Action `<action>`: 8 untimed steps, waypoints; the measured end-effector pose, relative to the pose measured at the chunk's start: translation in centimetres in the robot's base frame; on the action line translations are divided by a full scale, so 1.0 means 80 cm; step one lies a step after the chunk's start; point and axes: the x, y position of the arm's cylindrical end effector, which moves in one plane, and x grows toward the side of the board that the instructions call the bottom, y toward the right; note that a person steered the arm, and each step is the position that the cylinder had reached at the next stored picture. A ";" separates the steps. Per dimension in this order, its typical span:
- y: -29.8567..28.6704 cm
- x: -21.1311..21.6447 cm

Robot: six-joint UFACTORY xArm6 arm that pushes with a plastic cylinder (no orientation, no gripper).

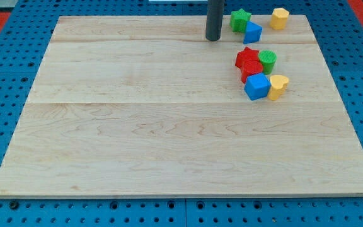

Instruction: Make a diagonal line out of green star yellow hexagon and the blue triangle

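The green star [239, 19] lies near the view's top right of the wooden board [169, 126]. The blue triangle [253, 32] touches it at its lower right. The yellow hexagon [279, 18] lies apart, further right along the top edge. My tip [213, 38] rests on the board just left of the green star and blue triangle, a short gap away from both.
A cluster lies below them at the right: a red star [247, 57], a red block [252, 69], a green cylinder [268, 60], a blue cube [256, 86] and a yellow heart [277, 86]. A blue pegboard [5, 75] surrounds the board.
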 end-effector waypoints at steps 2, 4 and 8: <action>-0.008 0.041; 0.035 0.049; 0.266 -0.037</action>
